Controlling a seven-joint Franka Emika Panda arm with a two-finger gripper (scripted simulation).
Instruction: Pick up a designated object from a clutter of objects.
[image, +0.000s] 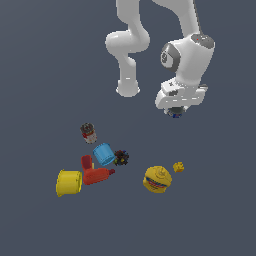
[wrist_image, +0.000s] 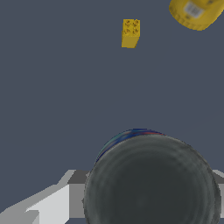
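Your fingers (image: 175, 113), upper right of the frame, look clenched on the dark can (image: 175, 114), lifted above the desk (image: 210, 210). It's light, rigid, probably slick; keep gripping its round sides.

no readable text anywhere, pale label patch on the yellow striped ball (wrist_image: 195, 12) too blurred to read

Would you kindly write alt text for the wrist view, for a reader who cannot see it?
The dark grey end of a round can with a blue side fills the lower part of the frame, right up against the camera, with pale claw parts beside it. Beyond, on the plain grey floor, lie a small yellow studded brick and part of a yellow striped ball.
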